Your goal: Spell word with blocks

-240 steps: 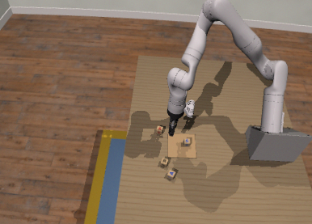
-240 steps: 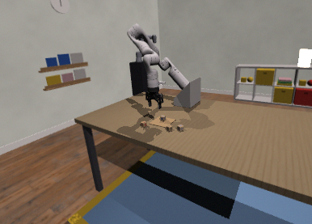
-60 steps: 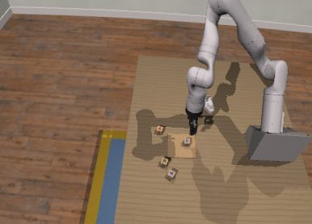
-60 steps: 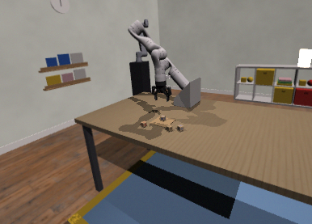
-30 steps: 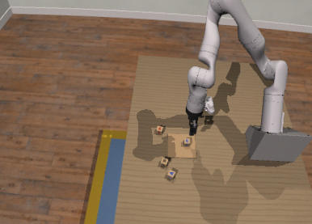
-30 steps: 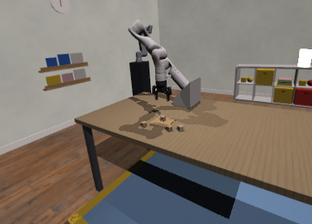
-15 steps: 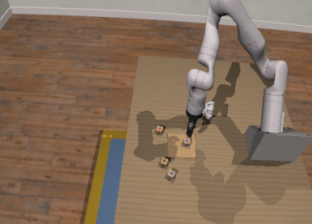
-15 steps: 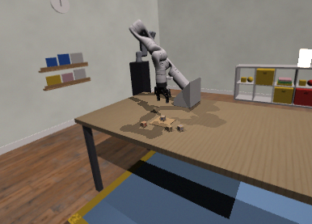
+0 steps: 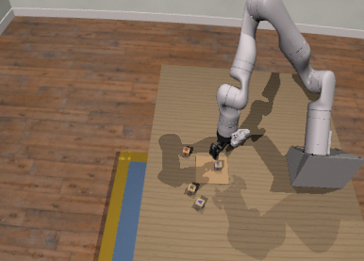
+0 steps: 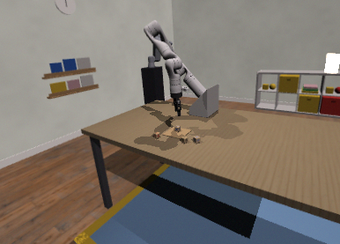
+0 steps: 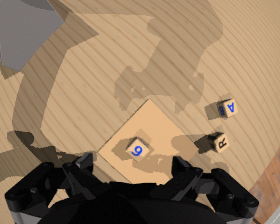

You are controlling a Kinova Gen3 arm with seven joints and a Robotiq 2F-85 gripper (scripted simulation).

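A small tan mat (image 9: 212, 169) lies on the table. One block (image 9: 218, 165) rests on it near its edge on the robot's side. In the wrist view this block (image 11: 136, 148) bears a blue character that looks like a G. My gripper (image 9: 216, 150) hangs above it, open and empty, and its fingers show at the bottom of the wrist view. Off the mat lie a block with a red letter (image 9: 187, 151), the R block (image 11: 219, 141) and the blue A block (image 11: 228, 107). The red letter is too small to read.
The robot's grey base (image 9: 322, 164) stands at the right of the table. The R block (image 9: 191, 187) and the A block (image 9: 200, 202) lie close together, toward the table's front edge. A blue and yellow floor mat (image 9: 124, 204) lies beside the table.
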